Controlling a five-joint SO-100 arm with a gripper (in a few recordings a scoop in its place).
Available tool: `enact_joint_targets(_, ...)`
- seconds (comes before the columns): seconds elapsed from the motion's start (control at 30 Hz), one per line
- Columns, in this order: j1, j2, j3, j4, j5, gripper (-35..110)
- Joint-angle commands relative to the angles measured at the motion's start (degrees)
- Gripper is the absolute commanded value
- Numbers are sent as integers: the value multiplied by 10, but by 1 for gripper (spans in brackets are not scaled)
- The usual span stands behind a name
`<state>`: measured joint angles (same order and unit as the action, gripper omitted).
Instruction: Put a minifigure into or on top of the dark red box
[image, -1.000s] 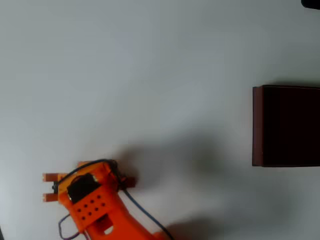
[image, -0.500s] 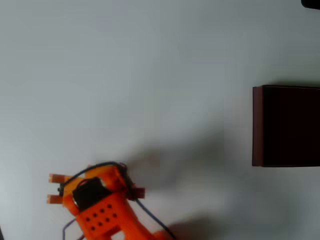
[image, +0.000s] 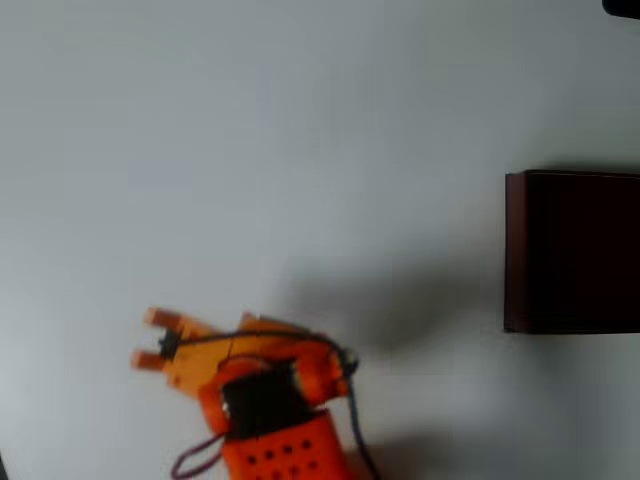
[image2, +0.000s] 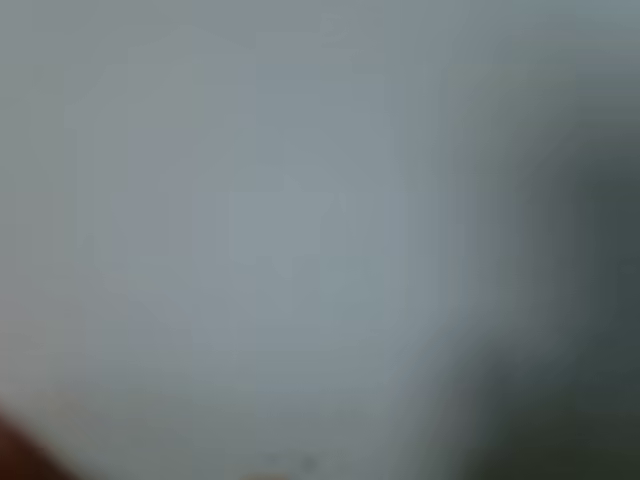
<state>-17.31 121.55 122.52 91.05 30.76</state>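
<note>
1. From my seat, the overhead view shows the orange gripper (image: 148, 340) low on the left side of the table (image: 300, 130), its body and dark motor block running off the bottom edge.
2. Two orange prongs point left from the arm. They lie parallel with a thin gap between them, and I see nothing held in that gap.
3. I cannot tell whether those prongs are the fingertips, so I cannot say how far the fingers stand apart.
4. The arm is smeared with motion blur, which hides any small thing it might be carrying.
5. The dark red box (image: 515, 250) sits at the right edge of the overhead view, cut off by the frame, with thin maroon walls and a near-black inside. It is well apart from the gripper.
6. I cannot make out the minifigure in the overhead view; nothing on the bare table reads as it.
7. The wrist view is a grey blur, darker toward the right, with a reddish smudge in the bottom-left corner that I cannot identify.
</note>
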Motion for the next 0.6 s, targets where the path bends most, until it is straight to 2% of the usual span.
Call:
enact_joint_targets(0.0, 30, -47, -124, 25, 5, 0)
enact_joint_targets(0.27, 215, -139, -352, 92, -33, 0)
enact_joint_targets(0.57, 407, -381, -608, 110, -121, 0)
